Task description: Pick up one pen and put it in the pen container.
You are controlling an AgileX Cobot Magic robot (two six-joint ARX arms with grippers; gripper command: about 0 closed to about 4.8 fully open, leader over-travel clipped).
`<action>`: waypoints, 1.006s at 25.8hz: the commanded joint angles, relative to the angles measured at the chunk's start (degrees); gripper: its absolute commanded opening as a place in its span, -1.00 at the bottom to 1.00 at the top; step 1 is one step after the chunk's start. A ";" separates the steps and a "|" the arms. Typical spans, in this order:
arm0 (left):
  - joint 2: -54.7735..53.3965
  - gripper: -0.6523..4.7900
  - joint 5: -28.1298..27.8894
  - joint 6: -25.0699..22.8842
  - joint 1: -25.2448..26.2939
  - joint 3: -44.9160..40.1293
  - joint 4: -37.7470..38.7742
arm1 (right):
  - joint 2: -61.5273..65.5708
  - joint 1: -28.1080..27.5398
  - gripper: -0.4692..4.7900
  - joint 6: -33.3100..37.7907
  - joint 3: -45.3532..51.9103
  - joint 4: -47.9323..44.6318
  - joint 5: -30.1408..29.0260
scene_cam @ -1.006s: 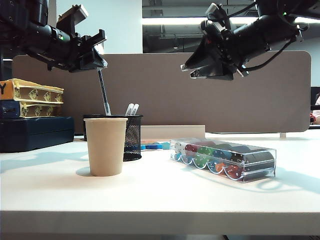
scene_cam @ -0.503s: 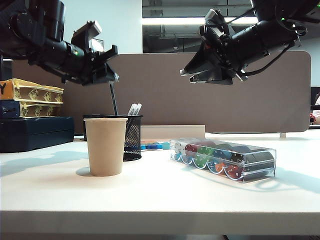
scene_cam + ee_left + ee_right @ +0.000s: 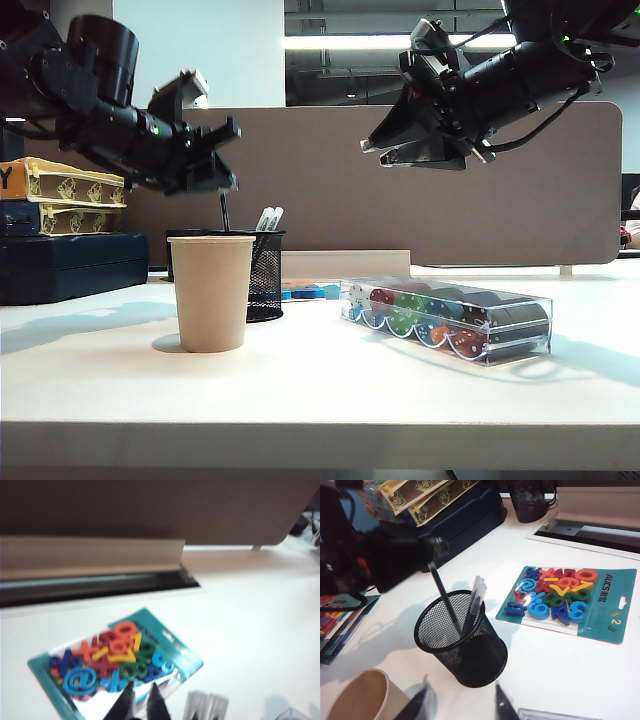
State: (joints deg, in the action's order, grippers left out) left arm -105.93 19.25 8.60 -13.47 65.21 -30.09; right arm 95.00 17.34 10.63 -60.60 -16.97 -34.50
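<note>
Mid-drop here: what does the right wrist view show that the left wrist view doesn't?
Only right wrist: the pen, held by the left end effector, lower end inside the pen container; the paper cup; stacked boxes.
Only left wrist: the grey partition.
Both: the magnet-letter pack, two white-tipped pens, the white table.

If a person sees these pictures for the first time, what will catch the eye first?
Most likely the left gripper, shut on the pen, whose lower end is already inside the pen container behind the paper cup. The right gripper hangs open, high above the table's right side. Bright colours also attract: the clear box of chips at the right and the pack of letters behind the container.
</note>
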 commanded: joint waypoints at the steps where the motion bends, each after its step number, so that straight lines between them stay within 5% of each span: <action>1: -0.61 -0.70 0.04 -0.24 -0.02 0.28 -0.04 | -0.31 0.15 -0.22 -0.46 -0.35 0.31 -0.11; 15: -1.99 -0.63 0.52 -0.17 -0.46 0.31 0.66 | -0.31 0.15 -0.22 -0.85 -0.35 0.87 -0.02; 19: -1.99 -0.28 0.48 -0.07 -0.61 0.31 0.66 | -0.31 0.15 -0.22 -0.83 -0.35 0.96 -0.02; 26: -1.97 -0.28 0.50 0.02 -0.61 0.33 0.37 | -0.31 0.15 -0.22 -0.85 -0.35 0.94 0.00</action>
State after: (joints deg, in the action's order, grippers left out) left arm -108.05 19.44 8.62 -14.09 65.21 -28.71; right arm 95.00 17.34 9.98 -60.60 -15.55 -34.48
